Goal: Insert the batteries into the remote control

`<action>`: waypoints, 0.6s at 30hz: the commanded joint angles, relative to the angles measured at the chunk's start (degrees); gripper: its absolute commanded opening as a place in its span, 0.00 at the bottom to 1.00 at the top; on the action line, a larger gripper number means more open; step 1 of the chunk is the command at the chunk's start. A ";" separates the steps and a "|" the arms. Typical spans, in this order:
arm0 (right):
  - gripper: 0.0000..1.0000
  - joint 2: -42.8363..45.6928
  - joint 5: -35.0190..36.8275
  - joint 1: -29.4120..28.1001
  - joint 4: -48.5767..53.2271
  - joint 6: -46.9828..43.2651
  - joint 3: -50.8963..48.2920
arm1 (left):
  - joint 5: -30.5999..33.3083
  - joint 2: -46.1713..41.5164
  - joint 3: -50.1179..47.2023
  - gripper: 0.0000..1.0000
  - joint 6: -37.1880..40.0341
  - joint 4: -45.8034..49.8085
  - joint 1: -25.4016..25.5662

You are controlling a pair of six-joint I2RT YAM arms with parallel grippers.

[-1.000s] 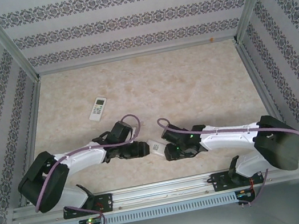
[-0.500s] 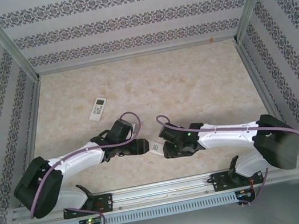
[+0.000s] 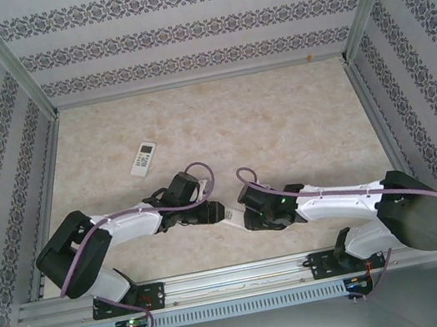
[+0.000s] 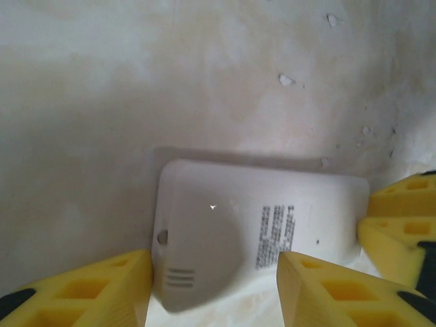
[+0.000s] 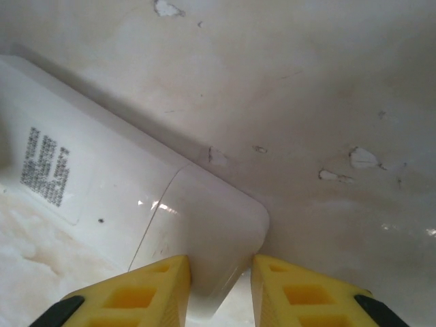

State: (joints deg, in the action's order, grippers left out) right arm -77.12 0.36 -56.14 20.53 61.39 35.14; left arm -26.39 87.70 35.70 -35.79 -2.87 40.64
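Note:
A white remote (image 3: pixel 231 219) lies face down on the table between my two arms, its label and battery cover up. In the left wrist view the remote (image 4: pixel 231 225) lies crosswise between the spread yellow fingers of my left gripper (image 4: pixel 214 272), which is open around one end. My right gripper (image 5: pixel 221 272) is part open over the corner of the remote (image 5: pixel 102 184) at the cover end. From above, the left gripper (image 3: pixel 219 212) and right gripper (image 3: pixel 244 220) meet tip to tip over it. The batteries are out of view.
A second white remote (image 3: pixel 142 158) with buttons up lies at the left middle of the beige table (image 3: pixel 278 119). Patterned walls and metal posts enclose the table. The right gripper's yellow fingers (image 4: pixel 402 225) show at the edge of the left wrist view.
My left gripper has moved right, onto the remote's end, and its arm has shifted. The right gripper has turned slightly.

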 commanded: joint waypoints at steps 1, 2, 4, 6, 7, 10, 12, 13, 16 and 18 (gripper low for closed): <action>0.31 -0.66 0.17 -0.80 -4.51 -0.04 1.30 | -4.18 -0.23 -1.83 0.50 -4.48 -9.07 0.69; 0.32 0.31 1.77 -0.77 -2.88 -0.50 1.66 | -3.00 -1.36 -2.04 0.52 -4.87 -8.74 0.67; 0.36 3.25 5.56 -0.81 0.14 -2.69 1.69 | 0.98 -4.84 -1.97 0.62 -4.98 -5.66 0.58; 0.45 6.52 9.23 -0.81 2.08 -9.78 1.92 | 7.44 -10.32 -2.05 0.76 -5.04 -0.36 0.16; 0.54 7.47 10.49 -0.79 2.52 -14.11 2.19 | 9.86 -13.03 -2.05 0.81 -5.09 1.95 -0.34; 0.72 7.99 11.17 -0.90 2.12 -30.12 3.65 | 16.69 -22.34 -2.62 0.89 -6.90 9.04 -3.18; 0.83 6.20 9.48 -0.88 2.93 -39.56 6.16 | 17.73 -28.50 -3.57 0.90 -9.17 12.12 -6.62; 0.87 4.61 8.36 -0.90 3.38 -42.74 7.23 | 17.34 -31.14 -4.20 0.91 -10.21 12.86 -8.28; 0.91 -2.05 3.98 -0.90 5.56 -49.82 11.78 | 13.65 -38.37 -6.00 0.91 -13.20 14.35 -13.97; 0.91 -7.59 1.88 -0.96 7.02 -51.54 14.86 | 10.78 -41.89 -6.51 0.91 -14.84 15.53 -17.28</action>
State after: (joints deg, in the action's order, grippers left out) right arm -79.20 5.87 -56.45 23.81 20.62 46.76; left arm -13.37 48.99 30.83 -46.39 6.81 26.68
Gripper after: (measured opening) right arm 0.910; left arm 0.909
